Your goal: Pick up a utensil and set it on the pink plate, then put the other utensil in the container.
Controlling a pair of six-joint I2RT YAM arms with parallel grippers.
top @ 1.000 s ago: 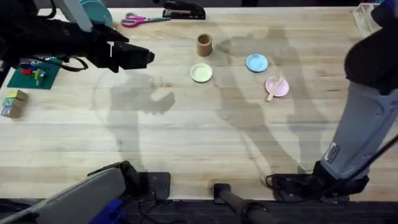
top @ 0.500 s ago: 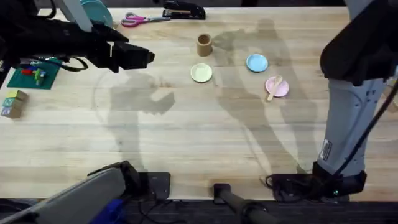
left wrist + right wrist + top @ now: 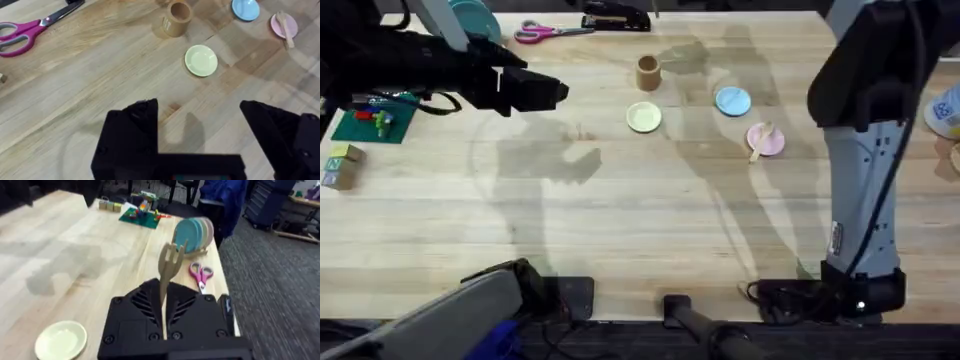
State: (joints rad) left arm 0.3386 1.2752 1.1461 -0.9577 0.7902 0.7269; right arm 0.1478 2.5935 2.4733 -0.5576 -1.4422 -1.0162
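Note:
The spoon [image 3: 761, 139] lies across the pink plate [image 3: 770, 143] at the table's right middle; the left wrist view shows the spoon [image 3: 286, 29] on the pink plate [image 3: 278, 23] too. My right gripper [image 3: 164, 328] is shut on the wooden fork [image 3: 169, 266], which stands prongs up between its fingers, raised above the table. The brown container [image 3: 648, 72] stands upright at the back middle, also seen as the container [image 3: 177, 19] in the left wrist view. My left gripper [image 3: 200, 125] hangs open and empty over the left of the table [image 3: 555, 93].
A yellow-green plate [image 3: 643, 117] and a light blue plate [image 3: 732, 101] lie near the container. Pink scissors [image 3: 545, 31] and a black stapler [image 3: 615, 17] sit at the back edge. A green toy board [image 3: 375, 117] and blocks [image 3: 340, 166] are at the left.
The right arm has swung leftward over the table's right side. The left arm and the plates have not moved.

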